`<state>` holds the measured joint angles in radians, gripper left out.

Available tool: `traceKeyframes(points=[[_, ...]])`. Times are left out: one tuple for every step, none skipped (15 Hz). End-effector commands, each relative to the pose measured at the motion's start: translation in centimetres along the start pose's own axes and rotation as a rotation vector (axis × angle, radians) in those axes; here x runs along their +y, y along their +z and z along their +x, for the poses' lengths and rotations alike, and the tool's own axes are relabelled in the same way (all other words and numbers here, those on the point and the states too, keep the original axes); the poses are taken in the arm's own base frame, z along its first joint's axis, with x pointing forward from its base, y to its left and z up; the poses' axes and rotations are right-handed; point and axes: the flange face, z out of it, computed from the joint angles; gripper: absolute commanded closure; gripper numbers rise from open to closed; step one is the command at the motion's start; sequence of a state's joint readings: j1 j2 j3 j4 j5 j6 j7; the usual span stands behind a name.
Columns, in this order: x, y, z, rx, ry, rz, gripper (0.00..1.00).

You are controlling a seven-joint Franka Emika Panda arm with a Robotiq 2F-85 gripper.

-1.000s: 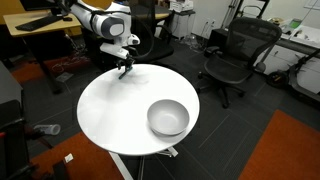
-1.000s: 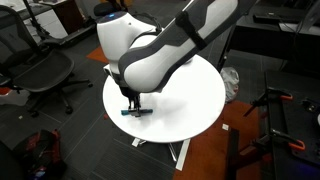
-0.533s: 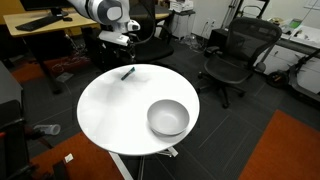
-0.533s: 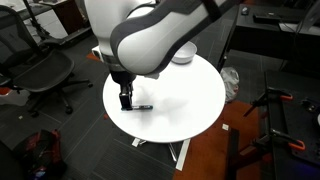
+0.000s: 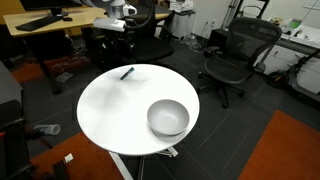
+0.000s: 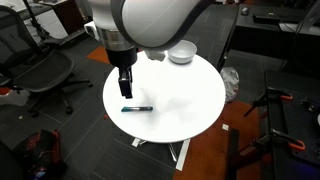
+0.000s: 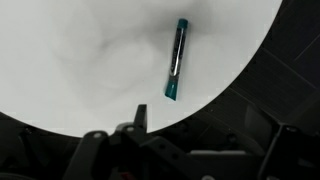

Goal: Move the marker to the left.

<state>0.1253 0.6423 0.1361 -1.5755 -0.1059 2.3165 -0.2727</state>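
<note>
1. The gripper (image 6: 124, 90) has let go and risen clear of the marker (image 6: 137, 107).
2. The marker now lies flat on the desk (image 6: 190, 100), near its rim and well apart from the bowl (image 6: 181, 52).
3. In the wrist view the fingers (image 7: 137, 120) stand wide and empty.
4. The placing looks done, so only the retreat is likely left.

We are seeing even, bright indoor light in both exterior views, bleaching the counter (image 5: 115, 110). In the wrist view soft grey shadows are mottling it; the marker (image 7: 177, 60) is showing sharp, the bottom foreground dark and blurred.
</note>
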Motion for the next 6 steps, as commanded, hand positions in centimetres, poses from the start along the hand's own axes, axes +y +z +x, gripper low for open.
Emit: traceKeyframes(points=[[-0.08, -0.03, -0.01, -0.003, 0.0, 0.0, 0.0], [-0.12, 0.07, -0.08, -0.005, -0.001, 0.0, 0.0], [-0.14, 0.16, -0.13, -0.007, -0.001, 0.001, 0.0], [-0.14, 0.18, -0.16, -0.008, -0.001, 0.001, 0.0], [-0.14, 0.18, -0.16, -0.008, -0.001, 0.001, 0.0], [-0.14, 0.19, -0.16, -0.008, -0.001, 0.001, 0.0]])
